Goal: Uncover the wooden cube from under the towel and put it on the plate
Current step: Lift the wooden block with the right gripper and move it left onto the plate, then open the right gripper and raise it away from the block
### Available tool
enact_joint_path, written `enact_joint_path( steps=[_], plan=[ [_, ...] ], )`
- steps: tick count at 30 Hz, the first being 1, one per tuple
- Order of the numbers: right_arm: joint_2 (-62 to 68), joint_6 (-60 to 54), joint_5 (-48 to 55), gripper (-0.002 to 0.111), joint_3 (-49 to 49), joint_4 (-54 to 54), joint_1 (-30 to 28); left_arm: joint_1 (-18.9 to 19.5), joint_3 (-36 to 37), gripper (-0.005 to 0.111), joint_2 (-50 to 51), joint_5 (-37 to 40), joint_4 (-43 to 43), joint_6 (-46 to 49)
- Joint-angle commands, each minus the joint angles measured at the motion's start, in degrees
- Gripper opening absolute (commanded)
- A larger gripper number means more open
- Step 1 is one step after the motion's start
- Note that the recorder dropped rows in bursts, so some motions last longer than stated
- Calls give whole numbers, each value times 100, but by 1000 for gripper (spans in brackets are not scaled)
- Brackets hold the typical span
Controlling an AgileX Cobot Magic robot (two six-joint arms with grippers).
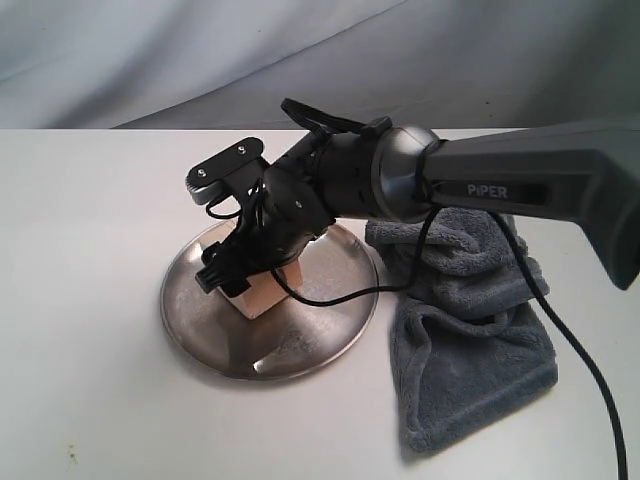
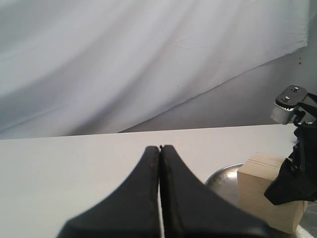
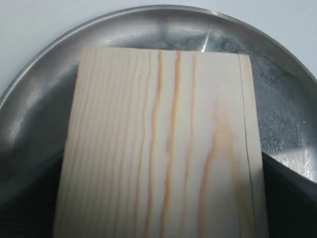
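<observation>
The pale wooden cube is over the left half of the round steel plate, uncovered. My right gripper reaches in from the right and is shut on the cube, a dark finger pressed against each side. In the right wrist view the cube's grained face fills the middle, with the plate's rim behind it. I cannot tell whether the cube touches the plate. The blue-grey towel lies crumpled right of the plate. My left gripper is shut and empty, well above the table, apart from the cube.
A black cable hangs from the right arm across the towel. The white table runs left and forward of the plate. A grey cloth backdrop stands behind the table's far edge.
</observation>
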Motion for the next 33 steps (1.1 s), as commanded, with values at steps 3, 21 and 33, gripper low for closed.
enact_joint_path(
  steps=[3,21,33],
  plan=[
    [-18,-16,-34,96,-30,-16,-3,12,25,0,-24,-62,-14,-13],
    [-442,-69,-354,105,-30,-65,-3,12,25,0,-24,-62,-14,-13],
    [-1192,-212,-195,105,-30,-150,6,12,25,0,-24,-62,-14,-13]
  ],
)
